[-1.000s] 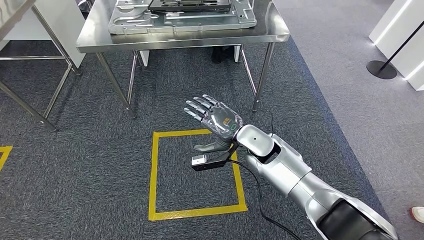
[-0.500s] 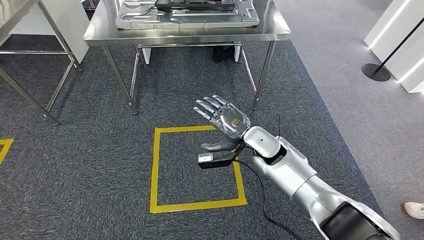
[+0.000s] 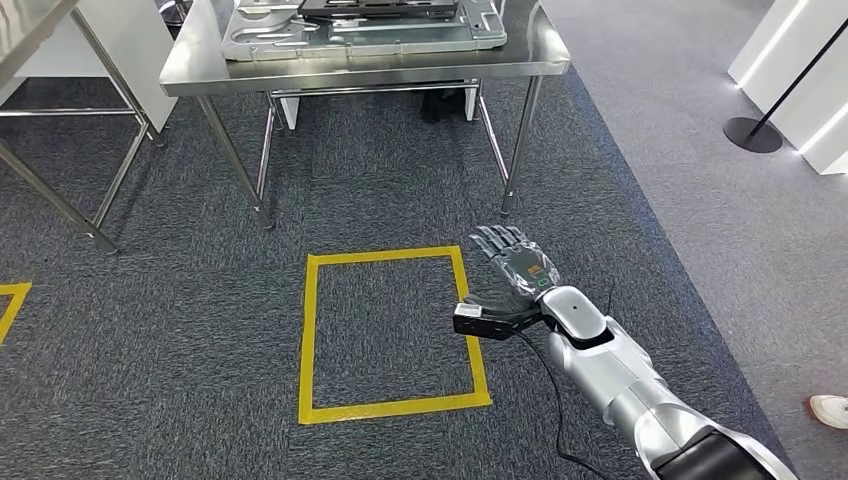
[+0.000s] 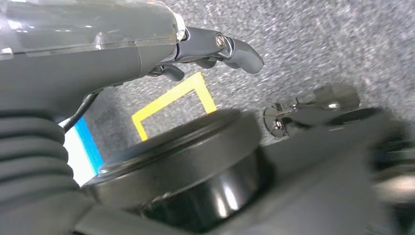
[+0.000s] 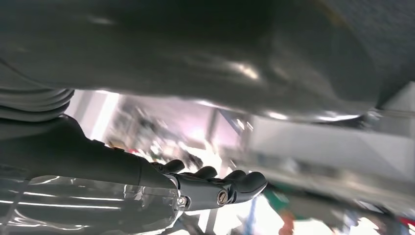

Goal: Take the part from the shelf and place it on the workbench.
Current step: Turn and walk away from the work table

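A steel workbench point(image 3: 520, 62) stands at the top of the head view. On it lies a flat grey metal part point(image 3: 360, 35) with a black piece point(image 3: 380, 8) on top. My right hand point(image 3: 515, 268) hangs out over the carpet, well in front of the bench and to the right of the yellow square, fingers spread and holding nothing. In the right wrist view the right hand point(image 5: 215, 188) shows straight fingers with nothing in them. The left hand point(image 4: 215, 46) appears in the left wrist view with its fingers stretched out over the carpet, holding nothing.
A yellow tape square point(image 3: 305, 340) marks the grey carpet in front of the bench. Another steel frame point(image 3: 60, 200) stands at the left. A black stanchion base point(image 3: 752, 135) and white panels point(image 3: 800, 70) are at the right. A person's shoe point(image 3: 828, 408) is at the right edge.
My right arm has dropped and swung to the right, from over the square's far edge to beside its right side. The view has shifted slightly.
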Available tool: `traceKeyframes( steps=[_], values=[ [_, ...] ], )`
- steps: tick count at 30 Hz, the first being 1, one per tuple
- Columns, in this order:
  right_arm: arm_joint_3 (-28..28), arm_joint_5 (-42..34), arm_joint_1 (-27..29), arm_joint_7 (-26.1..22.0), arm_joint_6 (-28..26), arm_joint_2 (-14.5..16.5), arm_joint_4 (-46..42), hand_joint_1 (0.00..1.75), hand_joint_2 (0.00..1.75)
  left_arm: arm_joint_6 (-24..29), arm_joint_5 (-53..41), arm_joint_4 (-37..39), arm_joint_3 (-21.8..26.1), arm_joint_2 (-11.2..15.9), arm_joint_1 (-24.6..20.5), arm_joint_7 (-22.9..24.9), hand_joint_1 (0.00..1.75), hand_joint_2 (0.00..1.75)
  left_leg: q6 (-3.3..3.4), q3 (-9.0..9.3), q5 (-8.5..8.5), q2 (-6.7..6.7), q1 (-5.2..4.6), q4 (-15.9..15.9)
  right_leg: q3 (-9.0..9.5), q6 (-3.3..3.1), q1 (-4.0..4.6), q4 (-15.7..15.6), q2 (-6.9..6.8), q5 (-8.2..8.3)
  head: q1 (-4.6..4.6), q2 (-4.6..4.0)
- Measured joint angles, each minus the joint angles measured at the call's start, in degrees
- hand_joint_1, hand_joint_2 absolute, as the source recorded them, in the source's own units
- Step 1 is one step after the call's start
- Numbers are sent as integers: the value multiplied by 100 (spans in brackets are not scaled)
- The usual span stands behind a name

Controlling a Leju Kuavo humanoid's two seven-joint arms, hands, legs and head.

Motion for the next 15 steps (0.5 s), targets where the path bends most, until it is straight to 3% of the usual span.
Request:
traceKeyframes(
  steps=[2,5,7,10,11,12,13,15],
  values=[
    [-271,-200,110,-5,10,27,406,0,0,3,26,0,19,6,-9,-34,0,175,57,192,91,-12,-13,-396,-23,62,19,34,-6,-8,1,0],
    [-763,-845,391,283,472,81,1030,0,0,1,30,0,43,4,-6,-65,0,175,157,194,124,-30,-22,-443,-34,161,5,41,-10,-9,2,0],
    [-1249,-1402,767,703,818,142,1485,0,0,5,-9,0,45,-9,-17,-45,0,175,228,200,165,-55,-3,-490,-138,227,-16,317,4,-225,2,0],
    [-1927,-1842,1459,1117,958,247,2045,0,131,21,-63,0,45,-27,15,16,0,175,264,160,183,-115,-6,-493,-632,290,-46,1376,35,-776,2,0],
    [-2083,-1898,1638,1183,997,285,2171,0,175,22,-74,0,45,-30,34,30,0,175,263,143,184,-114,-11,-486,-738,299,-53,1587,40,-831,2,0],
    [-2229,-1973,1773,1301,1079,327,2286,0,175,20,-85,0,45,-30,42,45,0,175,260,130,184,-98,-16,-479,-738,299,-56,1590,42,-781,2,0],
    [-2363,-2098,1875,1472,1193,368,2381,0,175,16,-102,0,45,-30,37,62,0,175,256,123,183,-76,-19,-474,-613,291,-58,1363,41,-639,2,0],
    [-2710,-2460,2081,1852,1430,458,2552,0,175,11,-136,0,42,-32,2,100,0,175,237,133,179,-47,-28,-468,-139,237,-49,548,30,-327,2,0]
  ],
)
